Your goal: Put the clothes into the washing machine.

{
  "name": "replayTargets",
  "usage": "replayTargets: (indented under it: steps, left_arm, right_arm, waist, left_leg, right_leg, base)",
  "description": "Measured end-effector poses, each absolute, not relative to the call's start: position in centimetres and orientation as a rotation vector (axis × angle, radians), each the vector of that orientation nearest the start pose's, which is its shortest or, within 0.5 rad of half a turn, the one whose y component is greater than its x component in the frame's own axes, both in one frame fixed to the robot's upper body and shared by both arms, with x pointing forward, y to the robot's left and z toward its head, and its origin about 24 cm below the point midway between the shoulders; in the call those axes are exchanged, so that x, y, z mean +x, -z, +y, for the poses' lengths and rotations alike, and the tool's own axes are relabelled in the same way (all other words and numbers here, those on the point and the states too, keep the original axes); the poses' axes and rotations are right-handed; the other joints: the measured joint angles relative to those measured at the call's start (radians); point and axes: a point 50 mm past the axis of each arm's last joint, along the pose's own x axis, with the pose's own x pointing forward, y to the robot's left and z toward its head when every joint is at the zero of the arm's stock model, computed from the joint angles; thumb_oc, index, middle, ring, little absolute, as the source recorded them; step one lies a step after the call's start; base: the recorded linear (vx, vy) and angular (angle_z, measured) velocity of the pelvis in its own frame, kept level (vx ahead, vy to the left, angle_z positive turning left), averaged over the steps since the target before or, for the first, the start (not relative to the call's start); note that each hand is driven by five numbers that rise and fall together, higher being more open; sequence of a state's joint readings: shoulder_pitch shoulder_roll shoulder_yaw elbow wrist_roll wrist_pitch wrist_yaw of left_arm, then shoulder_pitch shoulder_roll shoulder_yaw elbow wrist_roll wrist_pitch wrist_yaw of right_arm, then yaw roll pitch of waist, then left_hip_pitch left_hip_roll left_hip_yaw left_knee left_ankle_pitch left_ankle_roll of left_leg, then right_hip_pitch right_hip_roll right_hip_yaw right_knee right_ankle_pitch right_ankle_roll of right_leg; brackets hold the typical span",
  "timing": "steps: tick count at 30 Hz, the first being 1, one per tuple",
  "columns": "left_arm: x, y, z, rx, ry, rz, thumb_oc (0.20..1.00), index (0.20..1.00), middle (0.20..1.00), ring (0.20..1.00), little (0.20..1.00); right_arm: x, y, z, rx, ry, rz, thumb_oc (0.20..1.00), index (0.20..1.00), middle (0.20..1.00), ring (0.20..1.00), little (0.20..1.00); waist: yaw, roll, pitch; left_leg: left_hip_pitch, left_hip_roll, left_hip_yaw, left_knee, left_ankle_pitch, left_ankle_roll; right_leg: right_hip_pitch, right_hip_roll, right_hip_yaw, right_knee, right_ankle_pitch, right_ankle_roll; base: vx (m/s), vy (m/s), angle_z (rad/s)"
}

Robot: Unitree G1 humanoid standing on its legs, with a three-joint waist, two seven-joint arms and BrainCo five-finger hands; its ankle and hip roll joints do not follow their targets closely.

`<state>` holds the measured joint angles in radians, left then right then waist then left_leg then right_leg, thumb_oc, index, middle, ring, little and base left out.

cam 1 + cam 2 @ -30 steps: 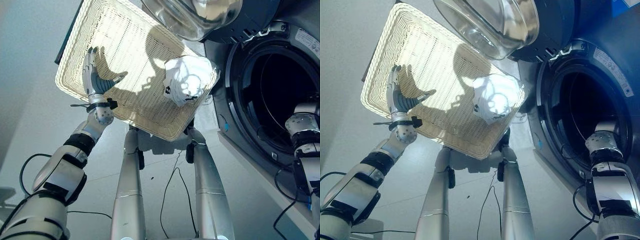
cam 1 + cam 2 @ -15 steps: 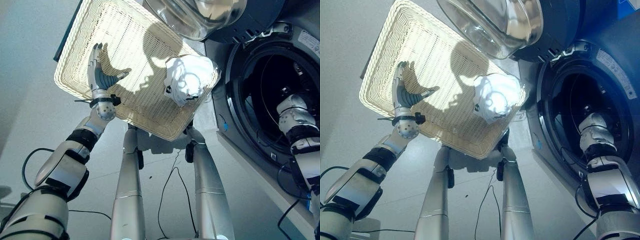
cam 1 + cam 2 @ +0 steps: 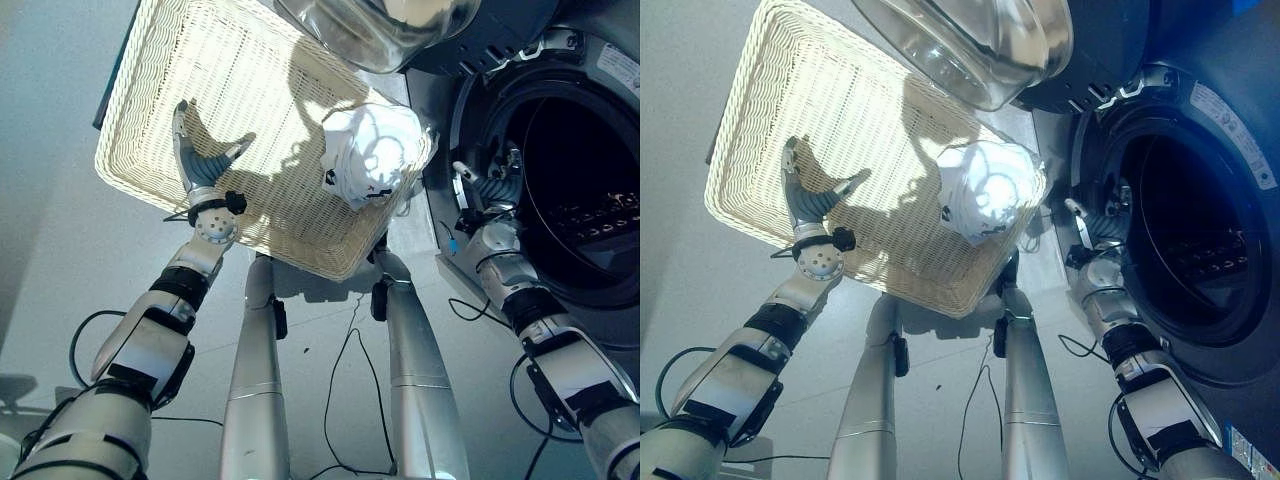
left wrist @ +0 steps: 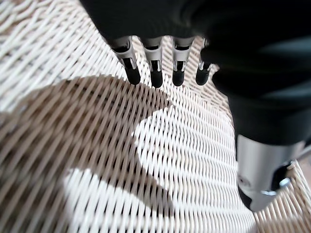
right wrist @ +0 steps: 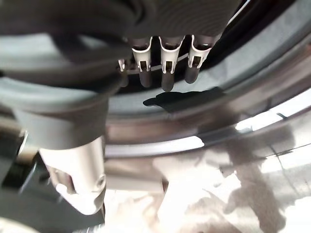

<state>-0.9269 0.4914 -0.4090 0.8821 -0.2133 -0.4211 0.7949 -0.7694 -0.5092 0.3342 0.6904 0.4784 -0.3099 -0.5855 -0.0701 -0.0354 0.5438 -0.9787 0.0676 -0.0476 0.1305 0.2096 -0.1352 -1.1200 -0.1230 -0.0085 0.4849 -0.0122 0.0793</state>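
The white clothes [image 3: 368, 155] lie in the basket's [image 3: 150, 120] corner nearest the washing machine [image 3: 560, 190], the left hand [image 3: 196, 165] released over the basket's weave, the right hand [image 3: 487, 188] released at the machine's opening rim.

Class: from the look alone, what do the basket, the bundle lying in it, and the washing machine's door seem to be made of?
Basket: woven wicker or rattan, pale cream, matte; its strands show. White bundle: soft cloth, creased folds. Washer door: clear glass or plastic bowl, glossy, with bright reflections.

basket [image 3: 240, 90]: pale woven wicker, rough | clothes [image 3: 370, 152]: white cloth | door [image 3: 385, 25]: glossy glass | drum rim [image 5: 204, 116]: smooth metal
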Motion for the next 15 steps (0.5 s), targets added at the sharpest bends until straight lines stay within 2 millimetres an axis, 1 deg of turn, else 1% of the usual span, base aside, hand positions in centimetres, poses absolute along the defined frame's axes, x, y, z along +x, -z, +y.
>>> replayTargets:
  steps: [2, 6, 7, 8, 11, 15]
  left_arm:
    - [38.1, -18.7, 20.7, 0.297, -0.575, -0.554, 1.000, 1.000, 1.000, 1.000, 1.000]
    - [38.1, -18.7, 20.6, 0.287, -0.580, -0.557, 1.000, 1.000, 1.000, 1.000, 1.000]
    - [38.0, -18.7, 20.5, 0.283, -0.581, -0.560, 1.000, 1.000, 1.000, 1.000, 1.000]
    - [38.0, -18.7, 20.5, 0.278, -0.582, -0.561, 1.000, 1.000, 1.000, 1.000, 1.000]
    - [37.9, -18.6, 20.5, 0.261, -0.587, -0.559, 1.000, 1.000, 1.000, 1.000, 1.000]
    - [37.9, -18.4, 20.6, 0.245, -0.598, -0.553, 1.000, 1.000, 1.000, 1.000, 1.000]
  right_arm:
    - [36.9, -16.2, -21.0, -0.127, 0.405, -0.389, 1.000, 1.000, 1.000, 1.000, 1.000]
    - [36.5, -16.6, -19.7, -0.193, 0.364, -0.445, 1.000, 1.000, 1.000, 1.000, 1.000]
    - [36.2, -16.9, -19.2, -0.224, 0.351, -0.481, 1.000, 1.000, 1.000, 1.000, 1.000]
    - [35.8, -17.8, -18.2, -0.270, 0.320, -0.552, 1.000, 1.000, 1.000, 1.000, 1.000]
    - [35.4, -19.0, -17.0, -0.334, 0.302, -0.645, 1.000, 1.000, 1.000, 1.000, 1.000]
    - [35.3, -19.8, -16.2, -0.430, 0.290, -0.720, 1.000, 1.000, 1.000, 1.000, 1.000]
  waist:
    - [-0.001, 0.000, 0.000]
    - [-0.003, 0.000, 0.000]
    - [-0.003, 0.000, 0.000]
    - [-0.009, 0.000, 0.000]
    - [-0.019, 0.000, 0.000]
    - [-0.018, 0.000, 0.000]
  left_leg:
    - [0.000, 0.000, 0.002, 0.000, 0.000, -0.001]
    - [0.000, 0.000, 0.003, -0.001, -0.001, -0.001]
    - [0.001, 0.000, 0.004, -0.001, -0.001, -0.001]
    - [0.001, 0.000, 0.005, -0.001, -0.001, -0.001]
    - [0.003, 0.000, 0.006, -0.001, -0.001, -0.001]
    - [0.006, 0.000, 0.007, -0.001, 0.000, -0.001]
  right_leg:
    - [-0.001, 0.000, 0.001, 0.001, -0.001, -0.001]
    - [-0.002, 0.001, 0.003, 0.001, -0.001, -0.001]
    - [-0.003, 0.001, 0.004, 0.002, -0.001, -0.001]
    - [-0.004, 0.001, 0.005, 0.003, -0.001, -0.001]
    - [-0.004, 0.000, 0.006, 0.007, -0.003, -0.001]
    - [-0.004, 0.000, 0.007, 0.011, -0.004, -0.001]
  base:
    - [-0.01, 0.034, -0.01]
    - [0.00, 0.008, 0.00]
    - [0.00, 0.000, 0.00]
    - [0.00, 0.000, 0.00]
    - [0.00, 0.010, 0.00]
    - [0.00, 0.000, 0.00]
